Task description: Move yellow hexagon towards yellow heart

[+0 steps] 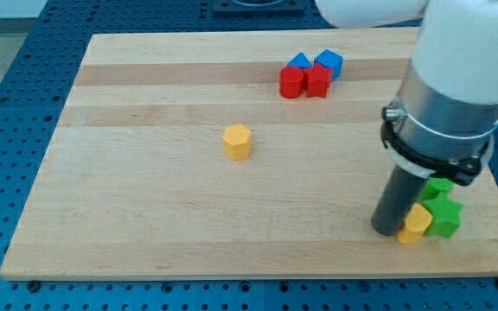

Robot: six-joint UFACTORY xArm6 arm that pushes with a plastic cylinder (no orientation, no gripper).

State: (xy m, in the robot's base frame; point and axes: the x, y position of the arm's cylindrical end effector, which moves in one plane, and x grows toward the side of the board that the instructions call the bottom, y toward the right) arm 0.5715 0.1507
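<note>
The yellow hexagon sits alone near the middle of the wooden board. The yellow heart lies at the view's lower right, its shape hard to make out, touching a green block. My tip rests on the board just left of the yellow heart, touching or nearly touching it. The tip is far to the right of and below the yellow hexagon. The arm's wide grey and white body hangs over the board's right side.
A second green block sits just above the first, partly hidden by the arm. Two red blocks and two blue blocks cluster at the view's top centre-right. The board's right edge is close to the green blocks.
</note>
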